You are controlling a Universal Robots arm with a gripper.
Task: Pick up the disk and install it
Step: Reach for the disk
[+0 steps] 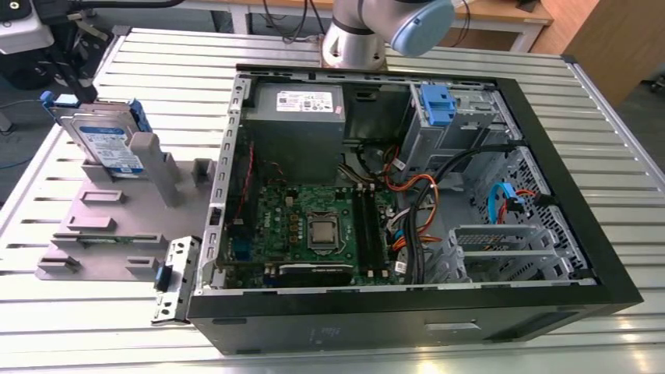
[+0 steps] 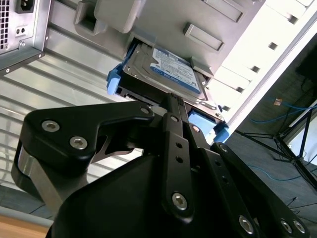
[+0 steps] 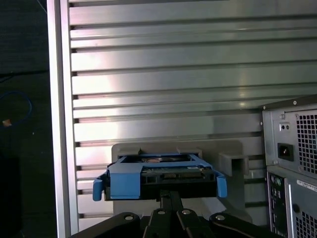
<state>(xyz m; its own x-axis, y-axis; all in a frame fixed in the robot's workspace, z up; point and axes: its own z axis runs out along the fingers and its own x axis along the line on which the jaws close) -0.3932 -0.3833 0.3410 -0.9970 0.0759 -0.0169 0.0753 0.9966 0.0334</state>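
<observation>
The disk [image 1: 104, 144] stands upright in a grey holder [image 1: 99, 234] near the slatted table's [image 1: 104, 327] edge at the exterior view's left, beside the open computer case [image 1: 416, 319]. In both wrist views the gripper [image 3: 167, 194] [image 2: 172, 101] reaches the disk's blue-bracketed edge. The meeting point is hidden, so whether it clamps cannot be told.

— Where is there room around the computer case [image 1: 343, 331]?
— On its side toward the exterior view's right, bare surface [image 1: 618, 148]. Toward the exterior view's left, a grey holder [image 1: 93, 226] with the disk [image 1: 104, 140] standing in it sits just beside it. Inside, cables [image 1: 413, 187] crowd the middle.
</observation>
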